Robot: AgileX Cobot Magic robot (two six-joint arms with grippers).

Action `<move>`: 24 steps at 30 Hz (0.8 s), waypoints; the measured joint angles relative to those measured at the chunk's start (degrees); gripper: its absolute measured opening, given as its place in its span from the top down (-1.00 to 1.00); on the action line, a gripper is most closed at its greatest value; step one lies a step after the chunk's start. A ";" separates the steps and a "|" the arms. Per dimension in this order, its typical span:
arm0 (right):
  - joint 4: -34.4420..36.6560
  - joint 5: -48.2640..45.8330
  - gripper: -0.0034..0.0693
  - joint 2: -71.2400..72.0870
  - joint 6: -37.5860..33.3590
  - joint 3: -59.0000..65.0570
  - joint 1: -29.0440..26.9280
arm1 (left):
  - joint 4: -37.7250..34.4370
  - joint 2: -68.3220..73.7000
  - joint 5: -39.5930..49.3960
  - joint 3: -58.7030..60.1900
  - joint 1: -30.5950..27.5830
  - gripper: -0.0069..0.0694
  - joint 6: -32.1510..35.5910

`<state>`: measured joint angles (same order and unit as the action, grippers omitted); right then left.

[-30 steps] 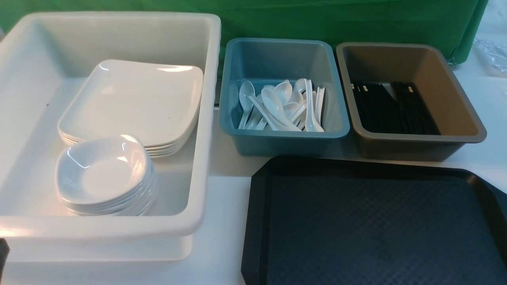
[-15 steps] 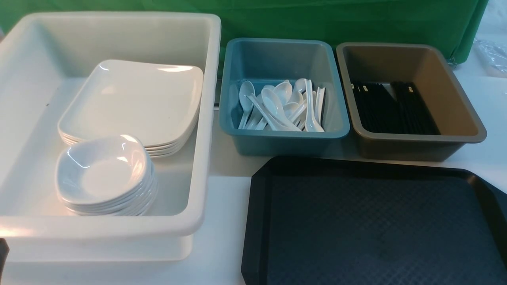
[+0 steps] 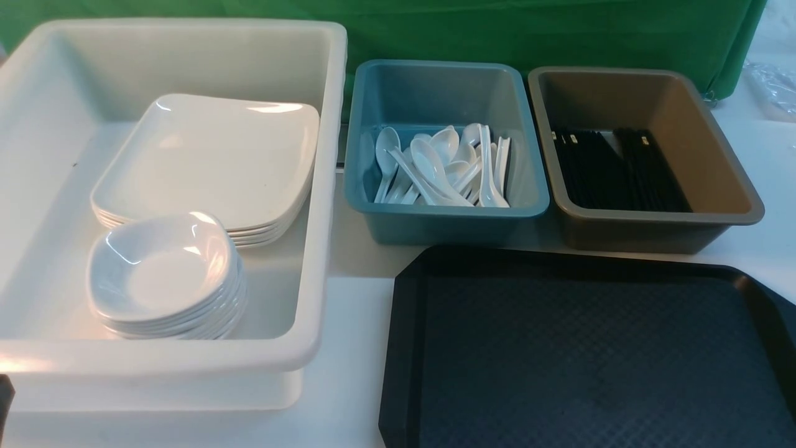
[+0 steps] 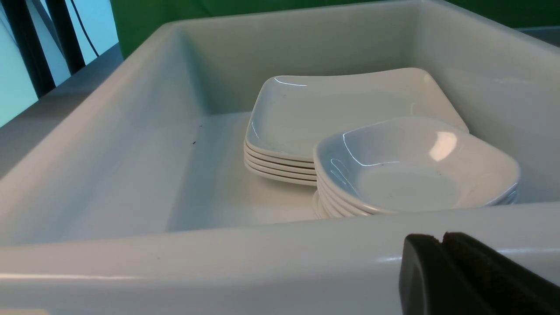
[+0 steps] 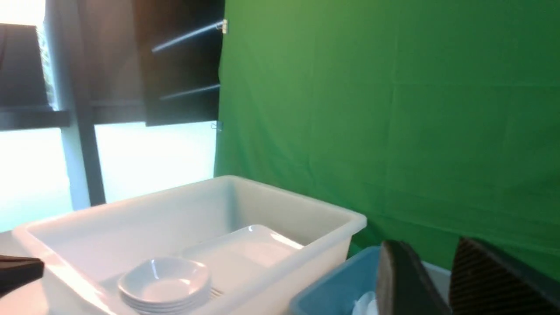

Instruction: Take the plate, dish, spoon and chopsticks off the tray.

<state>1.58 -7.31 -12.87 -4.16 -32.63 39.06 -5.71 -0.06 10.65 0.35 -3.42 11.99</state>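
The black tray [image 3: 559,348] lies bare at the front right. A stack of white plates [image 3: 211,155] [image 4: 332,109] and a stack of small dishes [image 3: 161,274] [image 4: 411,170] sit inside the white bin [image 3: 186,361]. Several white spoons [image 3: 441,165] lie in the teal bin [image 3: 448,214]. Black chopsticks [image 3: 622,171] lie in the brown bin [image 3: 659,214]. My left gripper [image 4: 442,238] is shut on nothing, just outside the white bin's near wall. My right gripper [image 5: 426,243] hangs open and empty, raised near the teal bin [image 5: 332,284].
The three bins stand in a row behind and left of the tray, against a green backdrop [image 3: 528,31]. A strip of white table [image 3: 348,348] runs between the white bin and the tray. Crinkled clear plastic [image 3: 774,81] lies at the far right.
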 joint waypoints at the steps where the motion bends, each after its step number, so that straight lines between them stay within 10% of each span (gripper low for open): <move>1: 0.45 0.11 0.30 0.00 0.00 0.44 0.00 | 0.00 0.00 0.00 0.00 0.00 0.78 0.00; 9: 1.28 1.98 0.26 1.08 -0.17 5.13 -1.48 | 0.00 0.00 0.00 0.00 0.00 0.78 0.00; 24: 1.33 -1.93 0.25 9.05 -1.32 32.51 -37.40 | 0.00 0.00 -0.05 0.00 0.00 0.78 -0.02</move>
<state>2.91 -9.24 -3.82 -5.48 -0.12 1.67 -5.71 -0.06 10.60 0.35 -3.42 11.96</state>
